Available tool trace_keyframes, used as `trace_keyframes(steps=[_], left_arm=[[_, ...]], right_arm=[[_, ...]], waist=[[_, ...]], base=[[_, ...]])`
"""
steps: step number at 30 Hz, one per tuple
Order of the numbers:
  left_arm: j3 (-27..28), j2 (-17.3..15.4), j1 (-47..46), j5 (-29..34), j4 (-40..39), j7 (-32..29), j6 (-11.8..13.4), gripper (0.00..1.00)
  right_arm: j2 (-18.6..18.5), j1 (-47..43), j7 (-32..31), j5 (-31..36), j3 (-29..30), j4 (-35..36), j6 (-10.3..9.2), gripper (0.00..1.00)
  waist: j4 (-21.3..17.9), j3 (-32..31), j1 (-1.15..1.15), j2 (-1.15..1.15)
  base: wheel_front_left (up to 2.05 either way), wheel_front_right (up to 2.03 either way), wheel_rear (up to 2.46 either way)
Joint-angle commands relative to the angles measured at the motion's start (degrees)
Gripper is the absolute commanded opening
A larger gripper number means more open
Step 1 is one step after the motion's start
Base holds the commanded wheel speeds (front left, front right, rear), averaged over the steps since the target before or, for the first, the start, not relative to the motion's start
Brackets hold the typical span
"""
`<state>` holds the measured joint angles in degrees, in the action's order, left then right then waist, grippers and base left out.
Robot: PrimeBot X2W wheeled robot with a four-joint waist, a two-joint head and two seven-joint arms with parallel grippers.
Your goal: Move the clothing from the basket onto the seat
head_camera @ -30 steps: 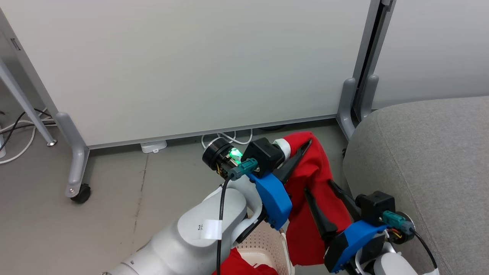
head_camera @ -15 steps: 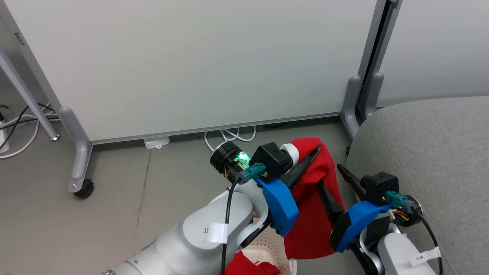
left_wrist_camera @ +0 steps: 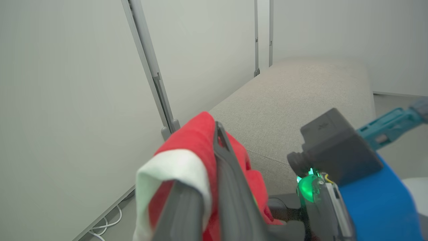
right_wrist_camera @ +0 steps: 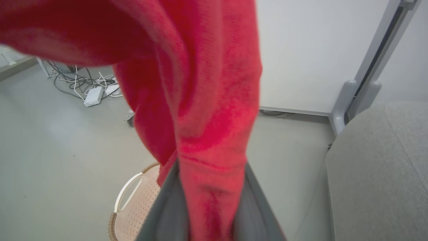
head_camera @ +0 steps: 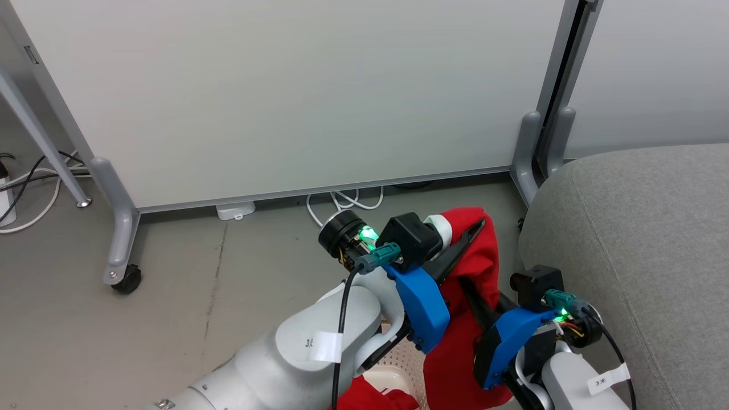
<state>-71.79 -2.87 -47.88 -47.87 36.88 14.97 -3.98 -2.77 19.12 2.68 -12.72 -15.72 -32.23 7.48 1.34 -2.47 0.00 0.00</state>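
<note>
A piece of red clothing point(head_camera: 475, 256) with white trim point(left_wrist_camera: 174, 170) hangs in the air, and my left gripper point(head_camera: 464, 242) is shut on its top edge. Lower down, my right gripper point(head_camera: 475, 293) has the hanging red fabric point(right_wrist_camera: 214, 110) pinched between its two grey fingers point(right_wrist_camera: 167, 201). The cream perforated basket point(head_camera: 398, 364) sits below my left arm, with more red clothing point(head_camera: 364, 398) in it; its handle and brown rim point(right_wrist_camera: 125, 197) show in the right wrist view. The grey seat point(head_camera: 638, 239) lies just right of both grippers.
White partition panels stand behind on grey feet, one with a caster point(head_camera: 125, 280). White cables point(head_camera: 344, 200) and a small white box point(head_camera: 234, 209) lie under the panel's lower edge. More cables point(right_wrist_camera: 83, 83) are on the grey floor.
My right gripper moved in to the hanging clothing and its wide-open fingers closed around the fabric. The left gripper kept its hold. The head view shifted slightly.
</note>
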Motion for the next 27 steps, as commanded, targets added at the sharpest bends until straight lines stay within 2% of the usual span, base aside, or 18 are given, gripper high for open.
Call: trace_keyframes(steps=[1,22,23,25,26,27], left_arm=[[-0.2,0.0,-0.7,-0.4,0.2,0.2,0.2,0.00],[-0.6,0.0,-0.3,-2.2,1.2,0.3,0.0,0.00],[-0.6,0.0,-0.3,-2.3,1.2,0.3,0.1,0.05],[-0.6,0.0,0.0,-2.4,1.2,0.3,0.1,0.50],[-0.6,0.0,0.3,-2.4,1.3,0.3,0.1,1.00],[-0.6,0.0,0.5,-2.6,1.4,0.3,0.1,1.00]], right_arm=[[-0.2,1.0,0.7,-0.6,-0.7,-0.6,0.03,0.00],[-0.2,2.0,2.9,-2.2,-2.9,-3.2,0.03,0.00],[-0.2,2.0,2.9,-2.2,-2.9,-3.2,0.03,0.00],[-0.2,2.1,3.0,-2.1,-2.8,-3.4,0.03,0.00],[-0.2,2.1,3.0,-2.1,-2.7,-3.4,0.03,0.00],[-0.2,2.2,3.0,-2.1,-2.6,-3.5,0.03,0.00]], waist=[[0.0,0.1,0.00,0.00],[-1.7,0.4,0.00,0.00],[-1.8,0.4,0.00,0.00],[-2.0,0.4,0.00,0.00],[-2.0,0.4,0.00,0.00],[-2.0,0.4,0.00,0.00]], base=[[0.00,0.00,0.00],[0.00,0.00,0.00],[0.00,0.00,0.00],[0.00,0.00,0.00],[0.00,0.00,0.00],[0.00,0.00,0.00]])
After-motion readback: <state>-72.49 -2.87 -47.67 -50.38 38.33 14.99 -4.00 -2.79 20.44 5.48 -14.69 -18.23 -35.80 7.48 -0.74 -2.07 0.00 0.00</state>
